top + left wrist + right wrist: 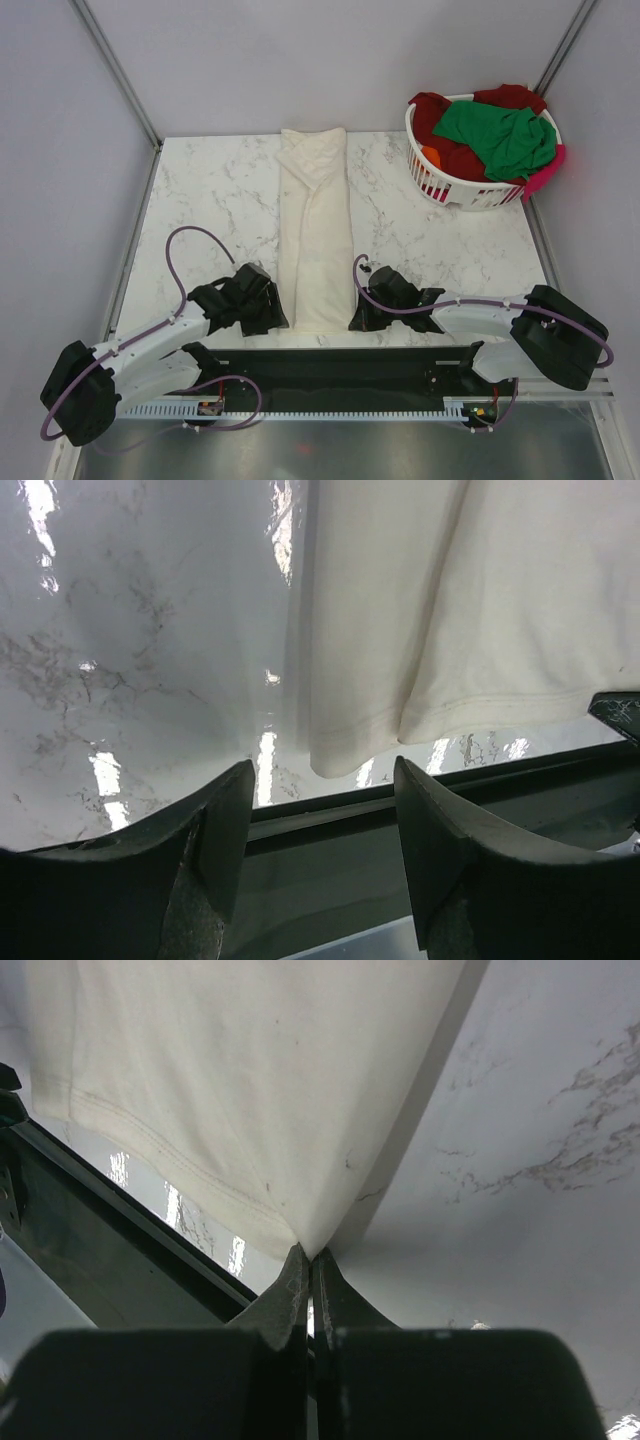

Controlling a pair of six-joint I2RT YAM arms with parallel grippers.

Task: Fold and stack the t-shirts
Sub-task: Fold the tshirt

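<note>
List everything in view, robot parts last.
cream t-shirt: one, off-white, folded into a long strip mid-table
laundry basket: one, white, far right corner
green t-shirt: one, on top in the basket
dark red cloth: count unclear, under the green
orange cloth: one patch, basket's left side
pink cloth: one, over the basket's right rim
table: one, white marble
left gripper: black, open, beside the cream hem
right gripper: black, shut on the hem's corner

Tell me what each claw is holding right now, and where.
Right claw pinches the cream t-shirt at its near hem corner; left claw open, empty.
</note>
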